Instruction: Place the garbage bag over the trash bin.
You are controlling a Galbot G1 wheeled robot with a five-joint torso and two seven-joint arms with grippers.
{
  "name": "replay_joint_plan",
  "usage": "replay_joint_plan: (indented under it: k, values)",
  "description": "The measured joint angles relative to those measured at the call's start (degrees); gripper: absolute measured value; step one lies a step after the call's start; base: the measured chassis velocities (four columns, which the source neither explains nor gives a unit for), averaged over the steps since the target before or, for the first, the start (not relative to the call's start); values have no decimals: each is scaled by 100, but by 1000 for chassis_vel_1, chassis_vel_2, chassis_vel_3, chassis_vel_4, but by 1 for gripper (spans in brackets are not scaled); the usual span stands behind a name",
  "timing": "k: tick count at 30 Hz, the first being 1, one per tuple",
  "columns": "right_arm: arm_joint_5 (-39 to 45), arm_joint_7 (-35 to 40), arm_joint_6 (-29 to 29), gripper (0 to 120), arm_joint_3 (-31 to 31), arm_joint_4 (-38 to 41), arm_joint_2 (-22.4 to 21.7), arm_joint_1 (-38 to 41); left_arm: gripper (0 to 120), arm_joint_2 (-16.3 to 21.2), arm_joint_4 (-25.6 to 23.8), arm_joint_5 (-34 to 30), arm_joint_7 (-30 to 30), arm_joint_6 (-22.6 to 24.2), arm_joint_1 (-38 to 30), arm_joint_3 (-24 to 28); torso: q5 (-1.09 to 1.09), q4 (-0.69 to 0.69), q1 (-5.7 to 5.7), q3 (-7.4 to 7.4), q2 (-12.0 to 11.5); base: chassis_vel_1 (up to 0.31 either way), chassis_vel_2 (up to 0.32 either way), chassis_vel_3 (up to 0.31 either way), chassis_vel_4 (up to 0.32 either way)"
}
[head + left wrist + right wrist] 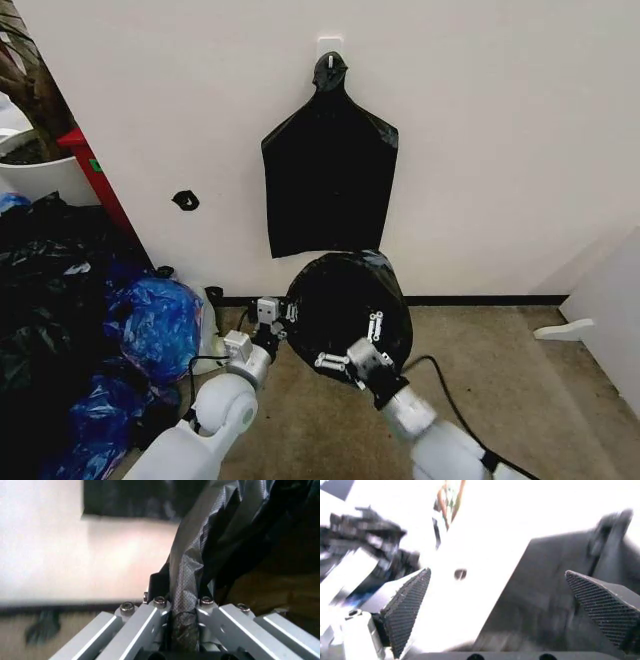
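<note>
Two grippers meet low in the head view, at the garbage bag (345,300), which is stretched as a glossy black disc over the mouth of the trash bin, on the floor near the base of the far wall; the bin itself is hidden under the plastic, so its body cannot be made out; the left gripper (283,314) is at the bag's left edge, and the left wrist view has its fingers (150,618) pinched tight on a crinkled fold of the bag (187,588); the right gripper (352,345) lies over the near part of the black disc, its ridged pads (407,611) spread wide apart with nothing between them; on the wall above hangs a flat black bag (328,180) from a hook (329,50); a heap of black and blue bags (95,340) lies on the left.
</note>
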Motion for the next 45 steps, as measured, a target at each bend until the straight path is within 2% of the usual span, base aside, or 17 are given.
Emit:
replay_joint_plan:
  k: [1,3,4,6,9,10,15,17,19,23,26,33,45]
  values:
    - [-33,59,88,100,61,36,59,23,1,-45,-95,-172,-194,212,70,-21,1,5,0,0,0,0,0,0,0]
    - [-77,422,186,100,189,140,188,-217,1,-158,-239,-686,-622,667,80,-86,-1,3,-1,0,0,0,0,0,0]
    - [-77,422,186,100,189,140,188,-217,1,-158,-239,-686,-622,667,80,-86,-1,3,-1,0,0,0,0,0,0]
    - [-160,751,279,100,260,133,296,-517,1,-258,-285,-1072,-871,927,11,-159,0,-5,0,0,0,0,0,0,0]
    - [-551,1418,562,100,335,-59,472,-1008,1,-388,-202,-1400,-1048,1059,-118,-465,-1,-7,-1,0,0,0,0,0,0]
    - [-551,1418,562,100,335,-59,472,-1008,1,-388,-202,-1400,-1048,1059,-118,-465,-1,-7,-1,0,0,0,0,0,0]
    - [-1094,2006,551,100,552,-492,603,-1270,1,-427,-110,-1886,-1216,1252,-266,-1106,0,1,0,0,0,0,0,0,0]
    - [-1113,2023,542,100,571,-531,604,-1273,1,-429,-109,-1915,-1235,1281,-271,-1136,-1,1,0,0,0,0,0,0,0]
    - [-989,2029,505,100,655,-840,555,-1270,1,-426,-116,-2223,-1493,1558,-314,-1353,0,-1,0,0,0,0,0,0,0]
    - [-89,1748,407,100,507,-1193,486,-1131,1,-384,-210,-2508,-1620,1756,-234,-1462,-1,-1,0,0,0,0,0,0,0]
    - [142,1607,429,100,453,-1441,499,-1016,1,-388,-259,-2646,-1653,1827,-208,-1498,-1,0,0,0,0,0,0,0,0]
    - [110,999,836,100,530,-2234,554,-814,1,-344,-486,-2937,-1697,2019,-109,-1618,0,-2,0,0,0,0,0,0,0]
    - [150,897,1060,100,647,-2363,619,-749,1,-316,-718,-2996,-1722,2194,51,-1648,-1,-2,0,0,0,0,0,0,0]
